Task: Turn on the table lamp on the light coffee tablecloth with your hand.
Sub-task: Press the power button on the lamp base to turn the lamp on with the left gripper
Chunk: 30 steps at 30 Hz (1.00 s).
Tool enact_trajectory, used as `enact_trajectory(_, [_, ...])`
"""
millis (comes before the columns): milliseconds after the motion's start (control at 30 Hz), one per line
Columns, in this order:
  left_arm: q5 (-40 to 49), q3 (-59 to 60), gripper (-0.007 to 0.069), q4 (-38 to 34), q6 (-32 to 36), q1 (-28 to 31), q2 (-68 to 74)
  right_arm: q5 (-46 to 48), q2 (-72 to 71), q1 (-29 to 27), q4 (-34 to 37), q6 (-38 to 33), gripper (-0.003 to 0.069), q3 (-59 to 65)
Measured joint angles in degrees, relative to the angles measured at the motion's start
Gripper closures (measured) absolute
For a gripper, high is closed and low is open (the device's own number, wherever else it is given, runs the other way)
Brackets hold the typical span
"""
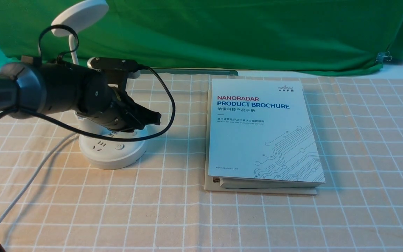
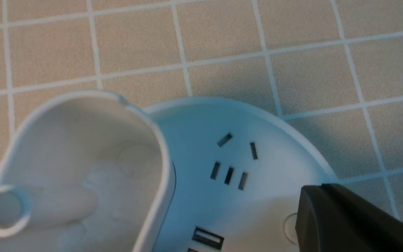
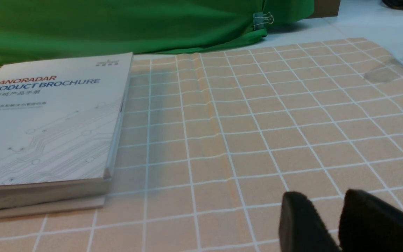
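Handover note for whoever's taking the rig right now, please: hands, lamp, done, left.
Left hand: low over the lamp's base, holding nothing, jaws shut; can't tell if it touches the base.
Right hand: slightly open, empty, over the cloth.
Lamp: upright on the cloth, left of the brochures.
Done: left hand is at the base. No press confirmed; can't tell if the lamp is lit.
Left: press the button if unlit, then check the light.

The front view crops the lamp's head (image 1: 80,17) (top edge); an arm hides its cup.
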Motion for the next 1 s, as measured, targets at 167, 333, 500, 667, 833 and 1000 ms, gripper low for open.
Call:
enact_trajectory(167, [-1.5, -0.2, 0.0629, 0.1, 0.0, 0.0, 1.6, 0.0, 0.0, 0.0, 0.0, 0.0, 0.0419, 0.0])
enact_trajectory(333, [-1.5, -0.5, 0.0629, 0.2, 0.0, 0.0, 2.0, 0.0, 0.0, 0.0, 0.0, 0.1, 0.0419, 0.0])
enact_trajectory(500, [-1.3, -0.5, 0.0629, 0.2, 0.0, 0.0, 1.8, 0.0, 0.0, 0.0, 0.0, 0.1, 0.0419, 0.0])
enact_trajectory(667, [1.1, -0.2, 0.0627, 0.6, -1.1, 0.0, -0.4, 0.0, 0.0, 0.0, 0.0, 0.1, 0.0419, 0.0])
enact_trajectory(833, [1.2, -0.2, 0.0625, 0.8, -1.1, 0.0, -2.1, -0.1, 0.0, 0.0, 0.0, 0.1, 0.0419, 0.0])
enact_trajectory(1000, [2.4, -0.1, 0.0625, 0.8, -1.1, 0.0, -0.7, 0.0, 0.0, 0.0, 0.0, 0.1, 0.0419, 0.0])
